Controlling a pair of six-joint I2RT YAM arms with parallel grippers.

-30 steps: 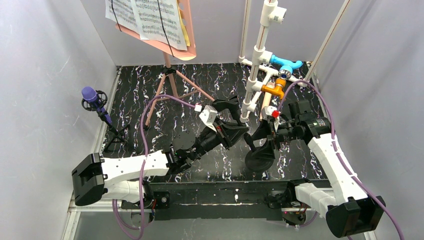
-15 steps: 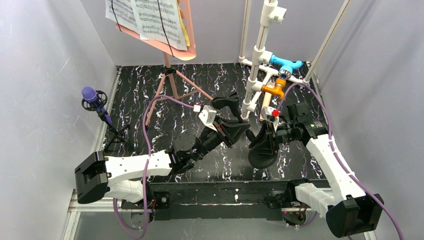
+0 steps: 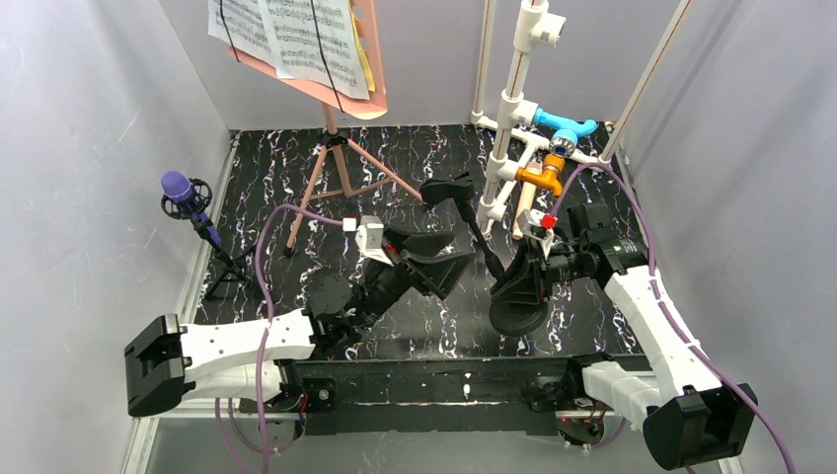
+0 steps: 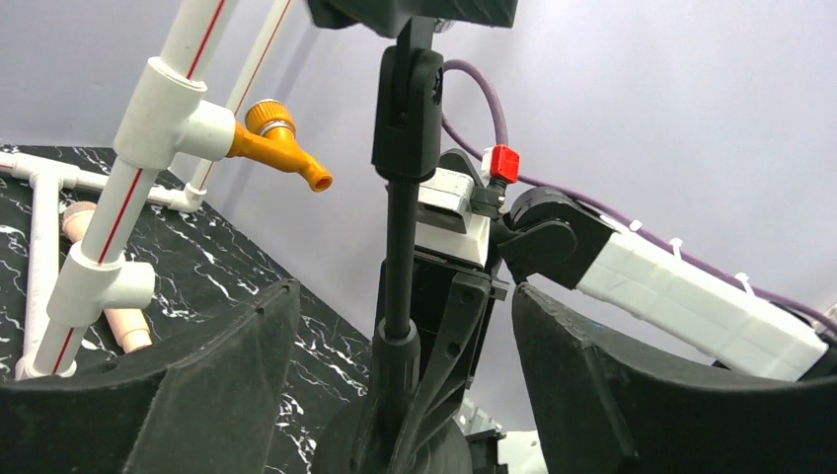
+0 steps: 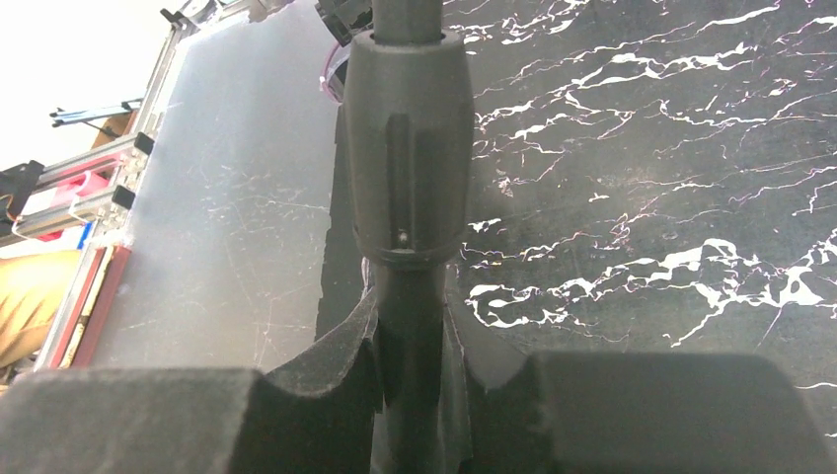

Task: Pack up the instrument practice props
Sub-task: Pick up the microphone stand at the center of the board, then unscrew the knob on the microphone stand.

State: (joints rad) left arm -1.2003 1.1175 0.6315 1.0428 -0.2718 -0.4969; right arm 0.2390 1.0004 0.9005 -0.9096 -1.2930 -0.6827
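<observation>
- Starting nearest the arm bases, you find the right claw (image 5: 415, 395) clenched on the lower shaft of the black stand (image 3: 482, 240). The right wrist view shows both fingers pressed against the shaft below its thick collar.
- The stand is tilted, with its foot near the right claw and its top clip leaning toward the far side. The foot is too dark to tell whether its legs are folded.
- The left claw (image 4: 405, 380) is released. In the left wrist view its fingers stand wide apart on either side of the shaft, touching nothing.
- At the left edge of the surface (image 3: 415, 148), the purple microphone (image 3: 178, 188) stands mounted on its small black tripod (image 3: 229, 272), well apart from both claws.
- Beyond the right claw, the beige microphone (image 3: 522, 205) sits just beside the white pipe frame (image 3: 508, 109). Leave that frame alone.
- At the far side, the pink sheet-music holder (image 3: 367, 44) stands upright on spread legs, with the printed music pages (image 3: 296, 35) on its shelf.
- Progress assessment: treat the task as barely begun. No prop appears stowed and no container is in view. Only the black stand is in hand, and you have yet to handle both microphones, the tripod, the pages and the holder.
</observation>
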